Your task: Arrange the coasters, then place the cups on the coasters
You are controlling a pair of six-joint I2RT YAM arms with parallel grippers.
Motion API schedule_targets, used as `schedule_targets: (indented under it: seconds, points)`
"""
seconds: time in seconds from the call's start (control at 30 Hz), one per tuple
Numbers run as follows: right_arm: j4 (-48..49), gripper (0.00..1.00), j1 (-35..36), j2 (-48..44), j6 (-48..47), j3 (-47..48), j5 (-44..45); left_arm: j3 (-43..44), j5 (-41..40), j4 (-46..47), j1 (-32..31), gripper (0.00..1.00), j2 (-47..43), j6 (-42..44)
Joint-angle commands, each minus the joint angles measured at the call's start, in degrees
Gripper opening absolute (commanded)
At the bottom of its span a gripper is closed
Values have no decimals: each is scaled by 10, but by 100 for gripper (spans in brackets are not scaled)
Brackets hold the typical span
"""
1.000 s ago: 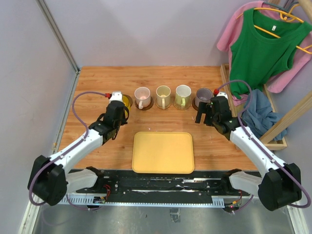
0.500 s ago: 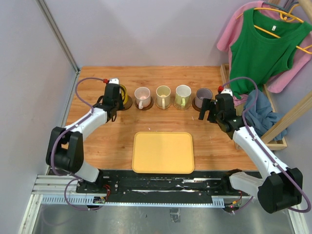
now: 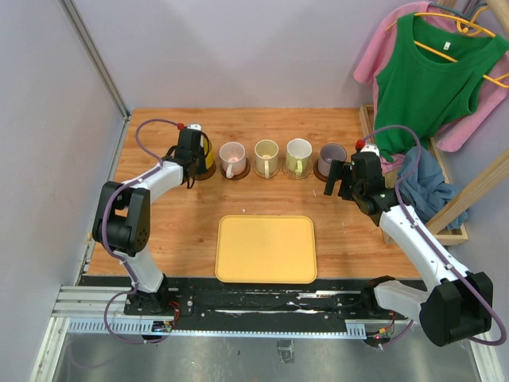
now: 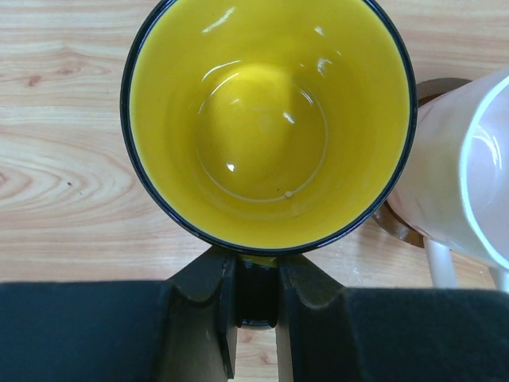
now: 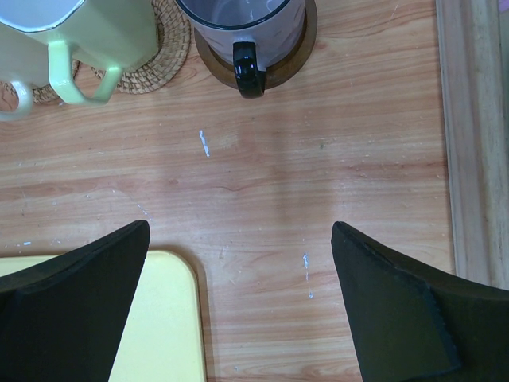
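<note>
Yellow cup (image 4: 266,119) is being held at the left end of the row beyond the far edge of the yellow tray (image 3: 266,248), its handle being pinched between the narrowed fingers of the left gripper (image 4: 257,278). A dark coaster (image 3: 207,172) is showing beneath it, off the tray's far left corner, though whether the base is resting on it cannot be told. Running rightward along the tray's far side, the pink cup (image 3: 231,156), cream cup (image 3: 266,154), whitish-green cup (image 3: 298,153) and grey-purple cup (image 3: 332,155) are each sitting on a coaster, the green one on a woven tan coaster (image 5: 163,56), the grey-purple one on a brown coaster (image 5: 298,48). The right gripper (image 5: 238,231) is hovering with its jaws spread wide and gripping nothing, off the tray's far right corner and near the grey-purple cup. By the look of it the last cup is being placed; the next move is calling for the left fingers to part and draw off the handle without nudging the pink cup standing close alongside
</note>
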Motion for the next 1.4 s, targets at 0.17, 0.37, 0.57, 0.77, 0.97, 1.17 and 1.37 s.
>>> schedule_targets:
  seconds: [0.17,0.37,0.57,0.77,0.97,1.17,1.37]
  points:
    - [-8,98,-11,10,4,20,-9,27,-3,9,9,1,5,10]
    - [-8,98,-11,13,6,19,-11,14,3,12,10,0,3,2]
    - [-10,98,-11,16,7,17,-15,-3,2,20,11,1,-1,-6]
    - [-11,98,-11,18,9,15,-18,-12,3,25,12,1,-1,-10]
    - [-10,98,-11,20,12,13,-23,-14,1,23,12,1,3,-14]
    - [-11,98,-12,19,13,12,-24,-22,1,15,12,20,-3,-20]
    - [-11,98,-12,22,18,11,-31,-39,2,14,12,48,-17,-21]
